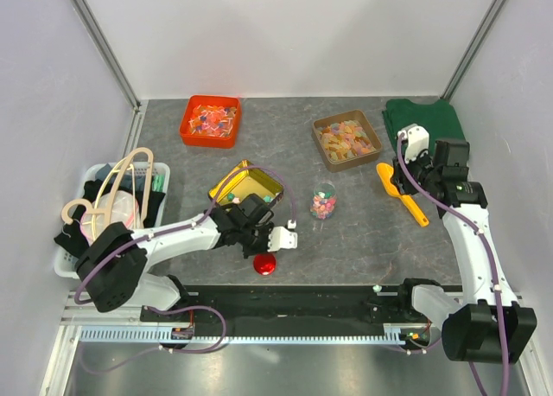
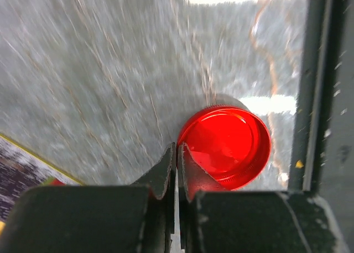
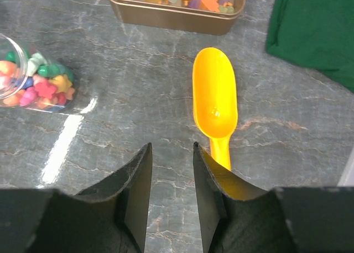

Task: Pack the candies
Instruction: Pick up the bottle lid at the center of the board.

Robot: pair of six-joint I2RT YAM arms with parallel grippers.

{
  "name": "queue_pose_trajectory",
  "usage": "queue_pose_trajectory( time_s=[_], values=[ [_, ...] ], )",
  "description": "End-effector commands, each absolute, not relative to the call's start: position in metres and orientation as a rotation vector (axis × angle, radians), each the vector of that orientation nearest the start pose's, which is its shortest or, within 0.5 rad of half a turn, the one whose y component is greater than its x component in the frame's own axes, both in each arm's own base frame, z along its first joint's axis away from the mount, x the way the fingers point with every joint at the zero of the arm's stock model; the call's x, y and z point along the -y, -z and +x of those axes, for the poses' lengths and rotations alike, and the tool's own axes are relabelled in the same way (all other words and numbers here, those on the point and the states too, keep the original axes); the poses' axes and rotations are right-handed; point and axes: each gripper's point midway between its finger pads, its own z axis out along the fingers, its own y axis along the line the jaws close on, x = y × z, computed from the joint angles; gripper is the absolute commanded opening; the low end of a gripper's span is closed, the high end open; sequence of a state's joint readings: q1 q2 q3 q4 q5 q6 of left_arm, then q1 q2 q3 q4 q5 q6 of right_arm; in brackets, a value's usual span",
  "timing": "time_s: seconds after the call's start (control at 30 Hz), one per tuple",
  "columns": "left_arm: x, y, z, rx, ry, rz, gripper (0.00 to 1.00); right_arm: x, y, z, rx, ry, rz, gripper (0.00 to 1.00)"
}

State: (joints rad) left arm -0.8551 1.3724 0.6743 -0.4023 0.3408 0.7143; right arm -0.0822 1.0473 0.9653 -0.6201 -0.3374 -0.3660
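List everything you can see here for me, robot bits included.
jar: one, clear, table centre
candies: many, mixed colours, inside jar
red lid: one, near edge
scoop: one, yellow, right of jar
orange-red tray: one, far left
brown tray: one, far right
yellow tin: one, left of jar
cloth: one, green, far-right corner
basket: one, white, left edge
left gripper: black, shut, at lid's rim
right gripper: black, open, beside scoop
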Motion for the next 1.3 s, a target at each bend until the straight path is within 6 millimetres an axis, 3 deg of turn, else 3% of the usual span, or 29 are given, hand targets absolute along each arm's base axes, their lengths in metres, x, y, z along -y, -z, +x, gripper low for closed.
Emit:
queue_pose_trajectory(
  time_s=[0.0,0.17,0.2,0.27,0.4,0.5,0.77,1.0,1.27],
  values=[
    [0.268,-0.062,0.154,2.359,-0.973,-2.582,0.02,-0.038,-0.206,0.299,-2.1,-0.244,-0.553,0.42],
    [0.278,-0.099,0.172,2.39,-1.121,-2.582,0.02,-0.076,-0.225,0.282,-2.017,-0.461,-0.696,0.44],
    [0.285,-0.119,0.178,2.389,-1.201,-2.585,0.02,-0.088,-0.23,0.274,-1.993,-0.542,-0.736,0.46],
    [0.284,-0.138,0.194,2.449,-1.272,-2.542,0.02,-0.105,-0.241,0.272,-1.968,-0.608,-0.792,0.5],
    [0.293,-0.194,0.227,2.517,-1.5,-2.487,0.02,-0.145,-0.262,0.263,-1.96,-0.784,-0.879,0.52],
    [0.296,-0.216,0.25,2.588,-1.558,-2.439,0.02,-0.175,-0.266,0.261,-1.969,-0.938,-0.902,0.52],
    [0.311,-0.246,0.289,2.82,-1.602,-2.349,0.02,-0.213,-0.277,0.285,-1.987,-1.184,-0.889,0.51],
    [0.308,-0.243,0.323,3.113,-1.44,-2.226,0.02,-0.245,-0.261,0.286,-2.04,-1.294,-0.94,0.5],
    [0.311,-0.246,0.328,3.16,-1.462,-2.175,0.02,-0.264,-0.245,0.29,-2.088,-1.296,-0.977,0.48]
  ],
)
